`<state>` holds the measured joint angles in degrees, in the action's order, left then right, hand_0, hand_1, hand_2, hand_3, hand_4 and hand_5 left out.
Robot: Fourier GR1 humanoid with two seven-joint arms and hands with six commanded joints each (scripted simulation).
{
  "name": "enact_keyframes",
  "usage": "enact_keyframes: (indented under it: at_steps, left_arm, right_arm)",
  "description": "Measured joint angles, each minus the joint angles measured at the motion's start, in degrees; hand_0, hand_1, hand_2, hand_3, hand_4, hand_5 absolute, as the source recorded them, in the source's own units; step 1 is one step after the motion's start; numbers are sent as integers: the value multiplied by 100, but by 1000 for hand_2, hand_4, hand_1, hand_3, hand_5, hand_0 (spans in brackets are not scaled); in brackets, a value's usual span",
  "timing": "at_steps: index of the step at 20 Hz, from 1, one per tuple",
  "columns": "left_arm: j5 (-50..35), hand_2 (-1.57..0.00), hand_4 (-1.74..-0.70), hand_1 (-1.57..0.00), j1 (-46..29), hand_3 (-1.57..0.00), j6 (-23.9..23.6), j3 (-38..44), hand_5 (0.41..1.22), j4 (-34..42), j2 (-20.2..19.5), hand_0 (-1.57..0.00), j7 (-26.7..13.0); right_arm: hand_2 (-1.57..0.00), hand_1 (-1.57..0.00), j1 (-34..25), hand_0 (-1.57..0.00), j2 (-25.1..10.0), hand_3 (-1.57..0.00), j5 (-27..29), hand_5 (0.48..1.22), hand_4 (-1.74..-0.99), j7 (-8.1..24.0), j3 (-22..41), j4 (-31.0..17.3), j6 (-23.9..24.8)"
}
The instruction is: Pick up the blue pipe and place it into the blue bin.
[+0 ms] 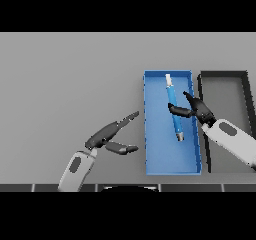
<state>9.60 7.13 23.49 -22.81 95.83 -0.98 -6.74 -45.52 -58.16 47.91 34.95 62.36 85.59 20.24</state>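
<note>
Head view
Pipe (173, 109): blue with a pale tip at the far end, lying over the inside of the bin, long axis running near to far, tilted slightly so the near end sits further right.
Bin (150, 154): blue, rectangular, long side running near to far, set right of the table's middle; the pipe is lined up roughly with that long side.
Right hand (196, 109): reaching in from the right over the bin's right wall, thumb reaching across over the pipe's middle, fingers on the far side pointing away, short of the pipe; open, not gripping the pipe.
Pipe relative to right hand: directly left of the palm, crossing the thumb at about a right angle.
Pipe height: cannot tell whether resting on the bin floor or just above it.
Left hand (107, 134): just left of the bin, over bare table (70, 79), fingers straight and spread from the thumb, holding nothing, pointing toward the bin's left wall.
Nearer hand: the right, already at the pipe; the left is apart from it, with the bin wall between.
Dark tray (202, 84): just beside the bin on the right, under the right forearm.
Judged stage: pipe already inside the bin's outline, withdrawal likely the remaining step.
Coming move: drawing back to the right, clear of the bin wall.
Risk: thumb dragging the pipe askew on withdrawal.
</note>
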Motion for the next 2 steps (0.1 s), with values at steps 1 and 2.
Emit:
enact_keyframes:
  at_steps: [1,2]
  left_arm:
    - [10,1,-885,1,-1,1,3,-15,431,23,-4,1,-30]
    - [-33,1,-885,1,-8,1,29,0,431,77,-27,1,-42]
  right_arm:
    - [-5,-5,-20,-6,-30,-3,-32,649,-1022,-5,10,4,-34]
    - [-5,-5,-13,-6,-11,-3,-22,643,-1022,-13,16,-30,-79]
